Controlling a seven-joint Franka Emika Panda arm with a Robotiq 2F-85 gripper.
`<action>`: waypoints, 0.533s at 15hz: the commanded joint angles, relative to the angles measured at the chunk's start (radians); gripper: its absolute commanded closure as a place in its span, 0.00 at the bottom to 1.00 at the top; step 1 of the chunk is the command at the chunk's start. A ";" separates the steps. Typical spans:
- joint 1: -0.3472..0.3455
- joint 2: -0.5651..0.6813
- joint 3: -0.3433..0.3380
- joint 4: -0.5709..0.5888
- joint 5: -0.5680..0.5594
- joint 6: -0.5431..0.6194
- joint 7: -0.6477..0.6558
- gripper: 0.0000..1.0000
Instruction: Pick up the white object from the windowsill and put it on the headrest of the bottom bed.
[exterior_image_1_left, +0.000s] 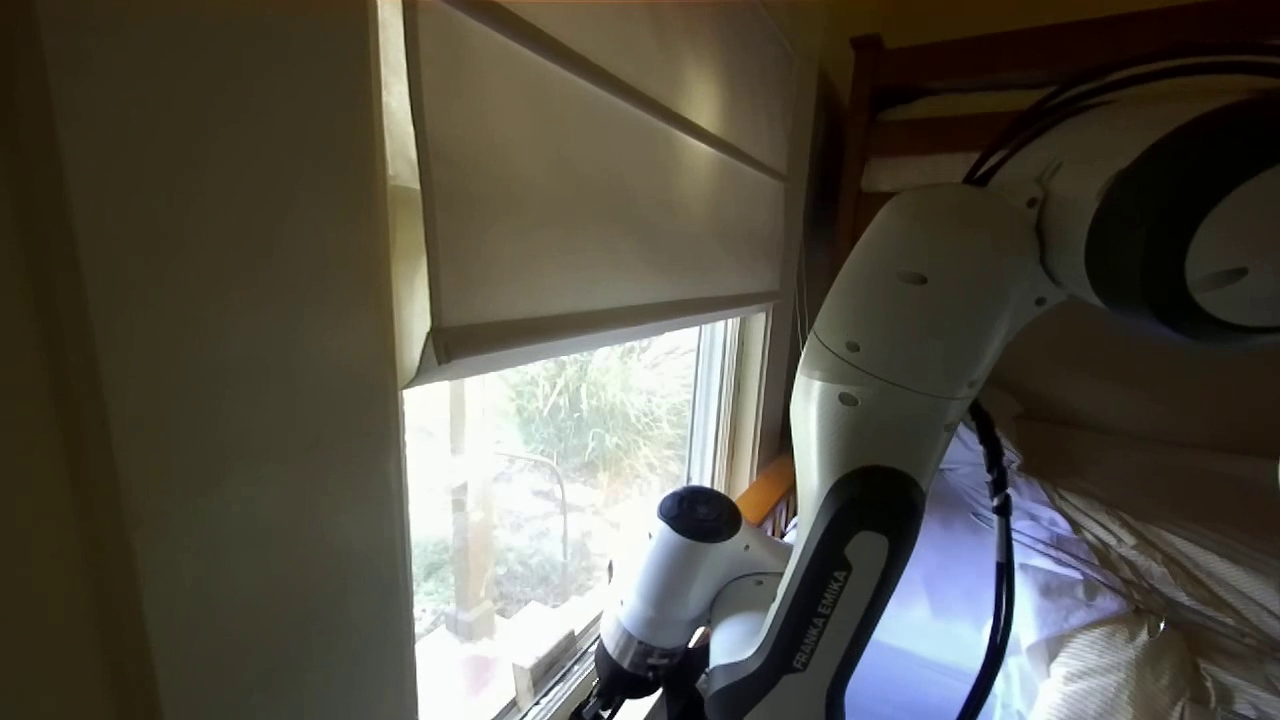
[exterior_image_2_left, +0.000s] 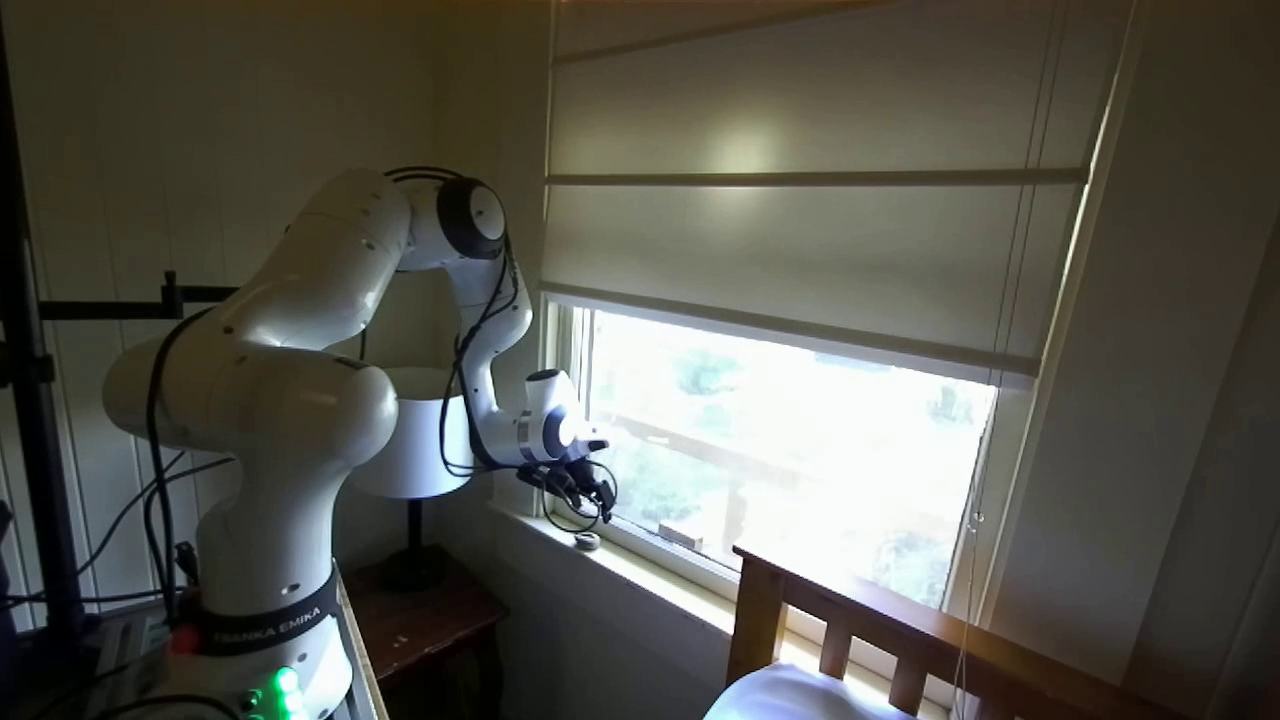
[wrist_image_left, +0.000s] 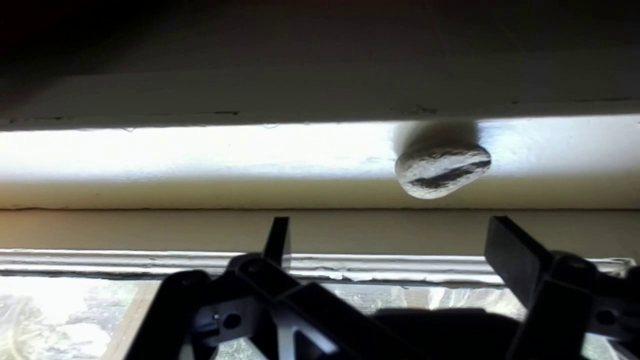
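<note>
Little looks done: the stone (wrist_image_left: 442, 172) lies on the windowsill (wrist_image_left: 200, 160), so the grasp, the carry and the setting down on the headboard (exterior_image_2_left: 850, 600) all remain. The gripper (wrist_image_left: 389, 227) hangs above the stone, spread wide and holding nothing — in the wrist view it shows nearer one finger (wrist_image_left: 515, 260), on the room side of the gap

1. I am in a home's bedroom.
2. I see a bunk bed (exterior_image_1_left: 930, 135), rumpled sheets (exterior_image_1_left: 930, 590), a slatted headrest (exterior_image_2_left: 885, 617).
3. Near me a table lamp (exterior_image_2_left: 415, 450) stands on a wooden tabletop (exterior_image_2_left: 445, 610).
4. A fabric blind (exterior_image_2_left: 790, 250) partly covers the window (exterior_image_2_left: 790, 450).
</note>
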 joint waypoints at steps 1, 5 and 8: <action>-0.001 0.068 0.035 0.048 0.109 0.044 -0.103 0.00; -0.034 0.124 0.071 0.116 0.154 0.062 -0.187 0.00; -0.090 0.156 0.124 0.178 0.155 0.039 -0.234 0.00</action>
